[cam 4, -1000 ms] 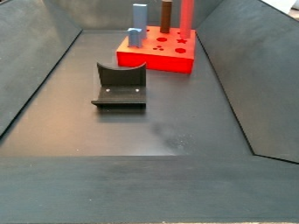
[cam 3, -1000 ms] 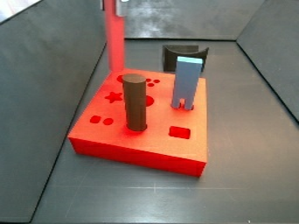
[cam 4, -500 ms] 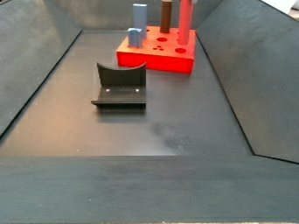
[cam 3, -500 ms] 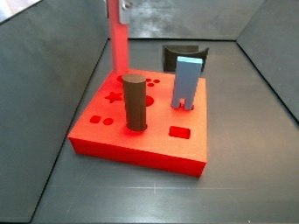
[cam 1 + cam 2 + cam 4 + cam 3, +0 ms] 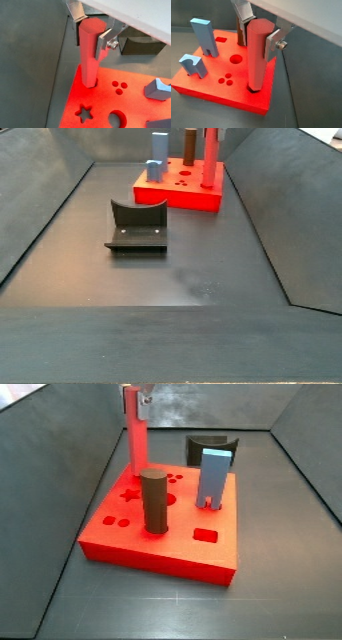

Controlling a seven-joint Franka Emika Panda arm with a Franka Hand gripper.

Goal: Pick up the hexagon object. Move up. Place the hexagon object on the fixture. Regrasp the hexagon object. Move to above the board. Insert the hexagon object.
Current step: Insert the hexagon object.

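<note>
On the board (image 5: 160, 534), working left to right in a side view: star cut-out (image 5: 128, 495) at the left edge, then the hexagon object (image 5: 136, 444) standing upright at the board's far left corner, lower end at the mouth of its hole. Closed on its upper part, the gripper (image 5: 260, 31), silver fingers (image 5: 274, 44) pressing opposite flats, probably to keep the bar plumb for insertion. Next along, the dark brown cylinder (image 5: 155, 502) seated upright near the board's middle. Right of that, the light blue block (image 5: 215, 479) standing in its slot. Behind the board's far right edge, the fixture (image 5: 209, 446), bare. Insertion apparently under way, not judged finished.
</note>
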